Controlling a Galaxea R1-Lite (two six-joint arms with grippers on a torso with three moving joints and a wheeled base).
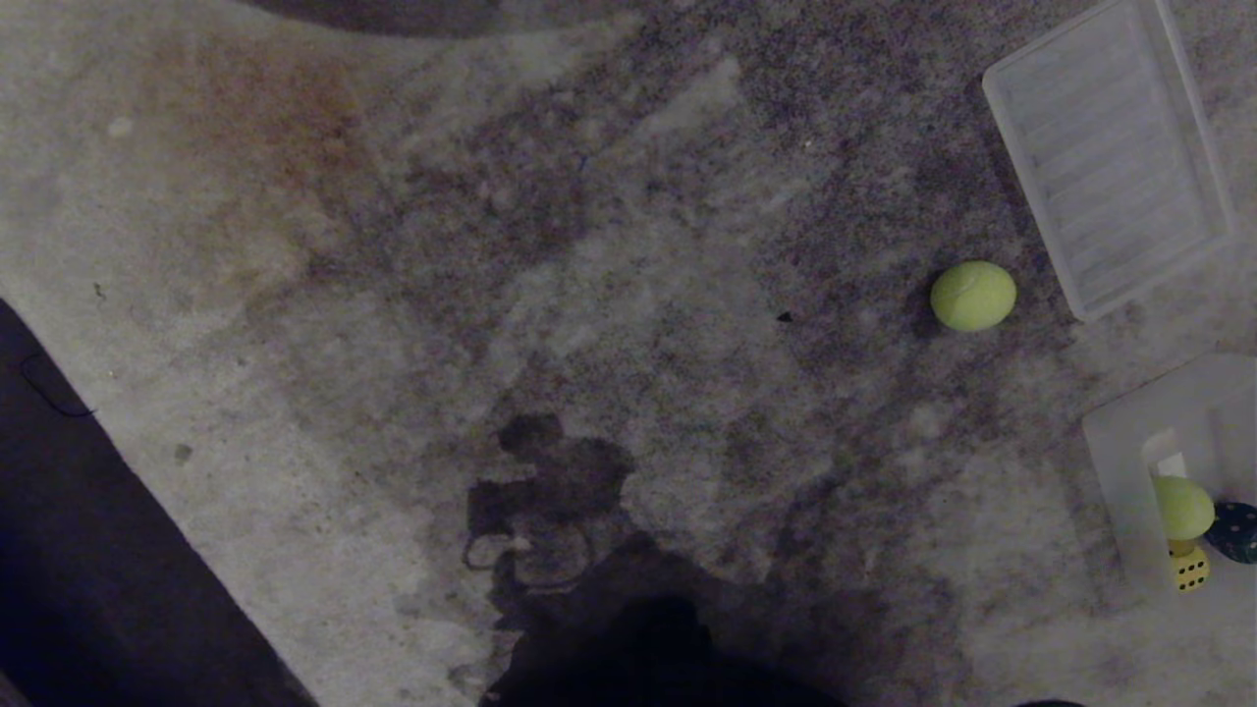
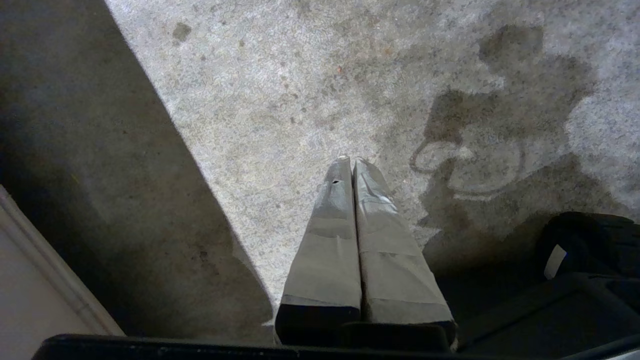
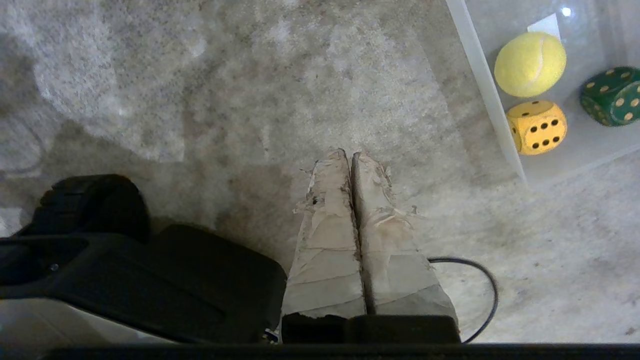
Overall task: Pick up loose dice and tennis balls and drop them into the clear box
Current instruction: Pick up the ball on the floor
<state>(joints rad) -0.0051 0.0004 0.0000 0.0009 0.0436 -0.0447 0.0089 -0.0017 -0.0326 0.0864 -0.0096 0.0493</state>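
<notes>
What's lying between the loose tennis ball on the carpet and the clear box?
Nothing: in the head view only bare carpet separates the loose tennis ball from the clear box. The ribbed lid lies off to the side.

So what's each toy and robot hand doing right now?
loose tennis ball: lying on the carpet, outside the box.
clear box: upright, open, partly filled.
tennis ball in the box: resting inside.
yellow die: inside the box, beside that ball.
dark green die: inside the box.
ribbed lid: off, flat on the carpet.
left gripper: shut, empty.
right gripper: shut, empty.
</notes>
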